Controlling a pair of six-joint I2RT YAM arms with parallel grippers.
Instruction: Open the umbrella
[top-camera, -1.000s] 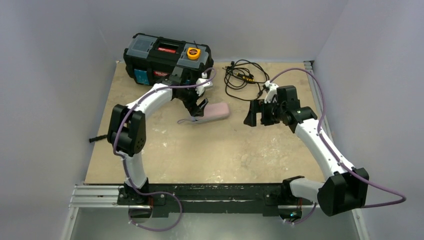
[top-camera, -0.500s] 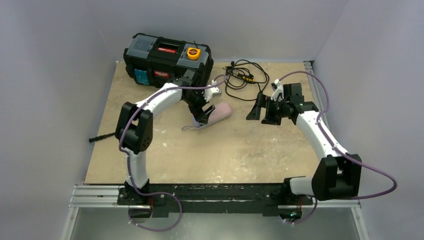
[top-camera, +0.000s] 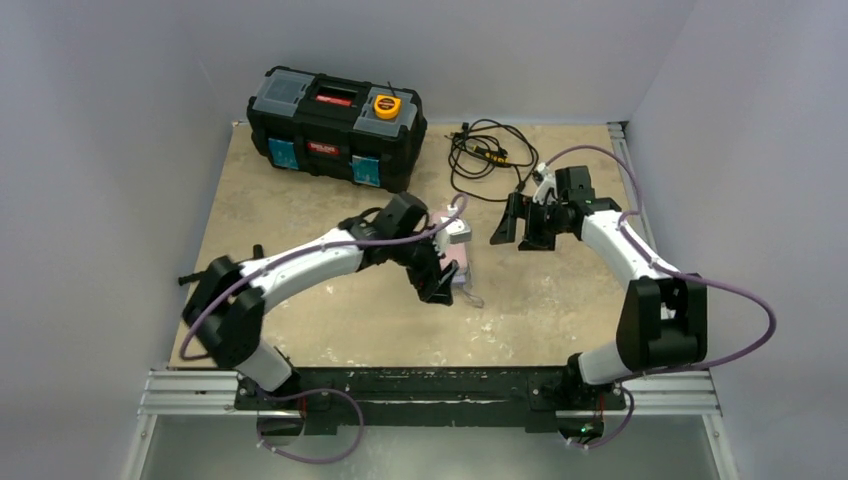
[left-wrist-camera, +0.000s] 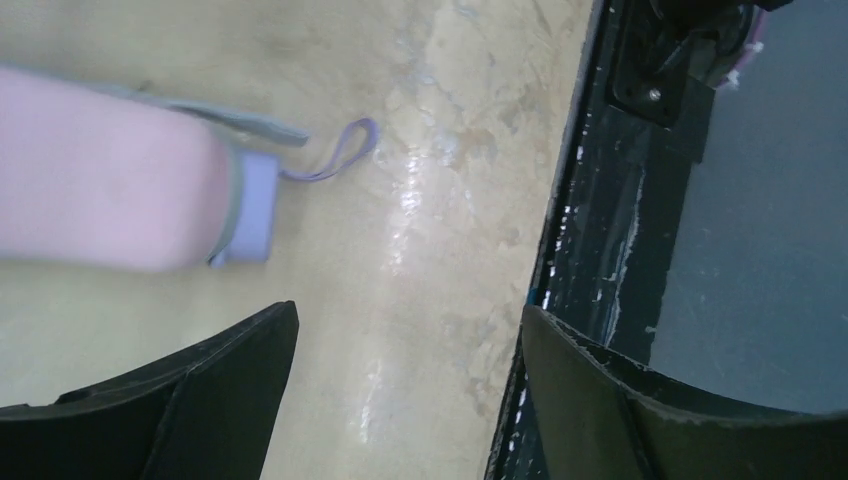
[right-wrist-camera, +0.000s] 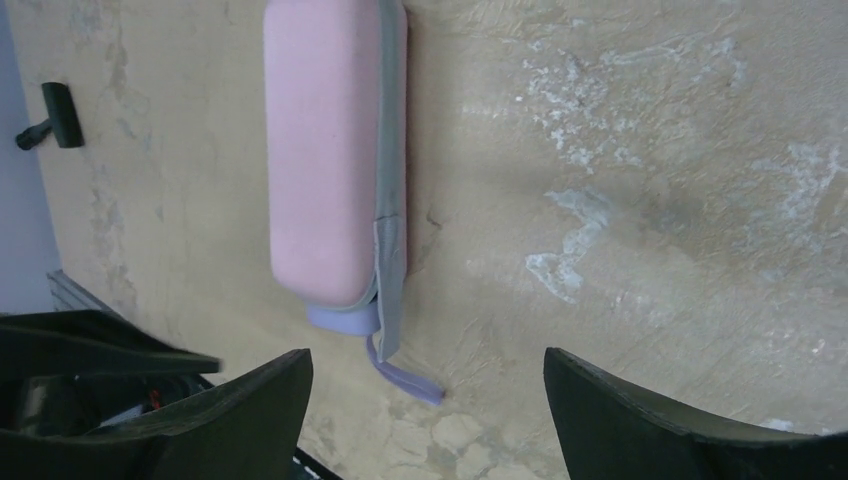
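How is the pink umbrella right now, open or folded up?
Folded up. The umbrella lies flat on the table as a closed pink capsule; no canopy is spread.

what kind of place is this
Probably a robotics lab test cell: grey walls around a worn tabletop, two robot arms bolted at its near edge, a black toolbox and loose cables behind.

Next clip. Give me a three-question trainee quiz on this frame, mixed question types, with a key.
1. True or false: the fingers of the left gripper are clamping the pink oblong umbrella capsule.
2. What sits on the black plastic toolbox? A yellow tape measure; B red mug; C the umbrella.
3. Is the right gripper open or shut?
Key: 1 false; 2 A; 3 open.
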